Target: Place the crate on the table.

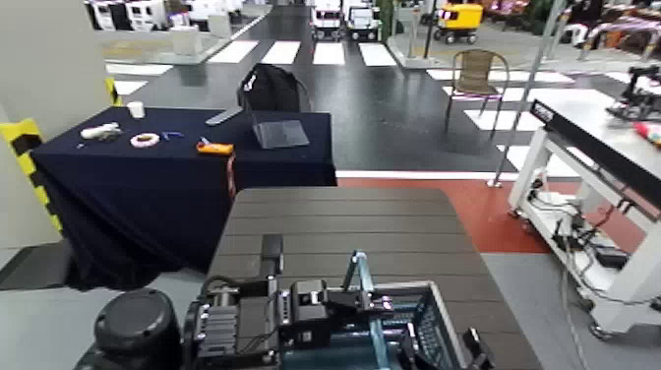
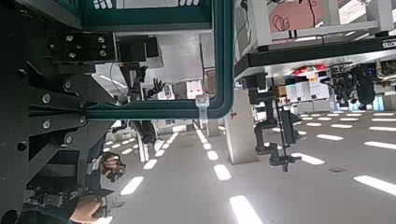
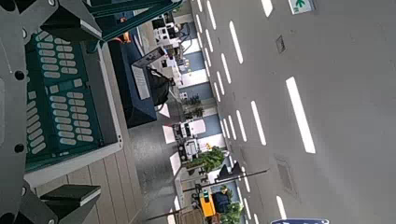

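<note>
At the near edge of the dark brown slatted table (image 1: 334,221), the blue-grey crate (image 1: 433,320) sits low in the head view, its perforated side and grey rim showing on the right and its teal hoop handle (image 1: 362,285) rising above the middle. The left gripper (image 1: 339,300) reaches in from the left and meets that handle; in the left wrist view the teal bar (image 2: 159,110) runs between its dark fingers (image 2: 56,89), which are pinched on it. The right gripper (image 3: 42,103) is over the crate's right side; the right wrist view shows the lattice wall (image 3: 61,93) and rim between its two grey fingers (image 3: 70,201), which stand spread apart. Whether the crate's base rests on the planks cannot be told. Beyond the table's far left stands a navy-draped table (image 1: 148,187) carrying a roll of tape (image 1: 145,140), a cup (image 1: 136,109) and an orange tool (image 1: 215,149). A white-framed workbench (image 1: 600,148) stands to the right.
</note>
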Controlling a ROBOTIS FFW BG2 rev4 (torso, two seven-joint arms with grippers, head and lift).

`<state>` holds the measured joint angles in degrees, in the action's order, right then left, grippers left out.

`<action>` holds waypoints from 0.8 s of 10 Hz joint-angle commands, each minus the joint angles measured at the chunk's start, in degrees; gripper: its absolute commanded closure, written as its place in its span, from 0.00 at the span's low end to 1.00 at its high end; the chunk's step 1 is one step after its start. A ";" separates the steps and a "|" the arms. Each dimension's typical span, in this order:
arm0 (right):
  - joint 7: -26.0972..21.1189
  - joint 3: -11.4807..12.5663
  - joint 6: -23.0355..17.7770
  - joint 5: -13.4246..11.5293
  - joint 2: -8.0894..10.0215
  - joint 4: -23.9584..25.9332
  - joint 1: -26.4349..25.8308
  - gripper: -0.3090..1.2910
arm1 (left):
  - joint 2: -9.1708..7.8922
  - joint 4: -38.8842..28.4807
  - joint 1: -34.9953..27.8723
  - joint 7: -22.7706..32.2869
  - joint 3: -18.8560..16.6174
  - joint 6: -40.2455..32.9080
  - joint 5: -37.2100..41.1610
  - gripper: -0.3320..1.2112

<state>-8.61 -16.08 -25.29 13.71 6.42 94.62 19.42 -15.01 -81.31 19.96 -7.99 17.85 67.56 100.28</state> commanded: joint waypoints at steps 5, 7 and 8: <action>0.00 -0.18 -0.20 0.09 0.26 -0.22 -0.26 0.28 | -0.11 1.06 1.22 0.43 0.52 -0.50 -0.09 0.99; 0.00 -0.35 -0.20 0.18 0.35 -0.31 -0.35 0.28 | -0.20 3.09 3.59 0.87 1.67 -0.68 -0.17 0.99; 0.00 -0.35 -0.20 0.18 0.35 -0.31 -0.44 0.28 | -0.20 4.67 5.53 0.87 2.37 -0.59 -0.53 0.99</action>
<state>-8.61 -16.42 -25.49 13.88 6.74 94.30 19.01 -15.22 -77.55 24.41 -7.11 19.81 66.89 99.97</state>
